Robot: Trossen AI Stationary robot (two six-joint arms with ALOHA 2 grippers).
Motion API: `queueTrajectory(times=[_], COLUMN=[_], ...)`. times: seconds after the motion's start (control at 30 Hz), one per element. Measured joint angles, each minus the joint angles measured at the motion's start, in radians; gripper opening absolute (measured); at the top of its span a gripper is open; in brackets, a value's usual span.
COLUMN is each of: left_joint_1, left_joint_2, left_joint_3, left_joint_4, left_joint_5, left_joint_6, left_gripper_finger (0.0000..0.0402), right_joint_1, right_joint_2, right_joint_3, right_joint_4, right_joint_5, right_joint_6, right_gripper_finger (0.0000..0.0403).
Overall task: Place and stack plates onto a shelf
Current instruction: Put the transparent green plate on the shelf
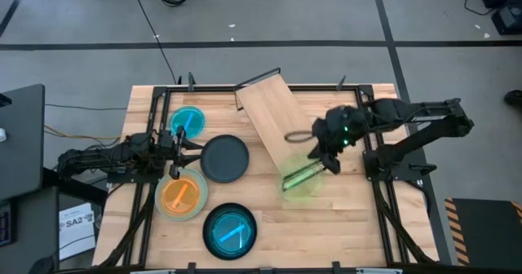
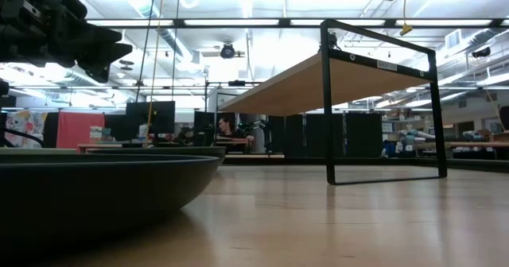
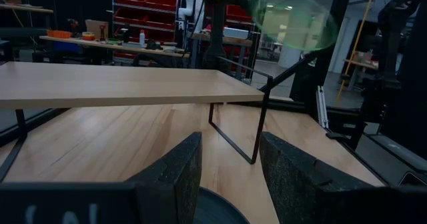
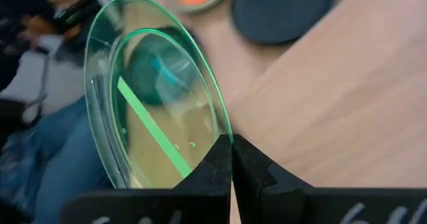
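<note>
My right gripper (image 1: 326,158) is shut on a clear bright green plate (image 1: 300,178) with a green centre stripe. It holds the plate in the air by the near right end of the pale wood shelf (image 1: 273,115), which stands slantwise on the table. In the left wrist view the green plate (image 3: 293,17) shows above shelf height. My left gripper (image 1: 181,143) is open, its fingers high over the left rim of the dark grey plate (image 1: 224,158), whose edge (image 3: 213,209) shows between them. They do not touch it. My right gripper pinches the green plate's rim (image 4: 223,139) between its two fingers. It comes at the rim slanting from the table's right and far side. The plate is lifted clear of the table, tilted, and reaches out from the fingers toward the near left.
A teal plate (image 1: 189,121) lies far left. An orange plate on a pale green one (image 1: 181,194) lies near left. A teal plate on a black one (image 1: 230,229) sits by the near edge. Black frame bars run along both table sides. Bare wood lies near right (image 1: 342,225).
</note>
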Motion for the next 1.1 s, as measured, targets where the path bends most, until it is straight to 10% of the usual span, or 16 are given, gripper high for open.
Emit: queueTrajectory(times=[0.53,1.1], left_joint_1=[0.000,0.000], left_joint_2=[0.000,0.000], left_joint_3=[0.000,0.000], left_joint_4=[0.000,0.000], left_joint_5=[0.000,0.000], left_joint_6=[0.000,0.000], left_gripper_finger=[0.0157,0.0157], right_joint_1=[-0.351,-0.435], right_joint_2=[0.004,0.007], right_joint_3=[0.000,-0.120], right_joint_4=[-0.002,-0.080], right_joint_5=[-0.033,-0.040], right_joint_6=[-0.085,-0.105], right_gripper_finger=[0.0007,0.0007])
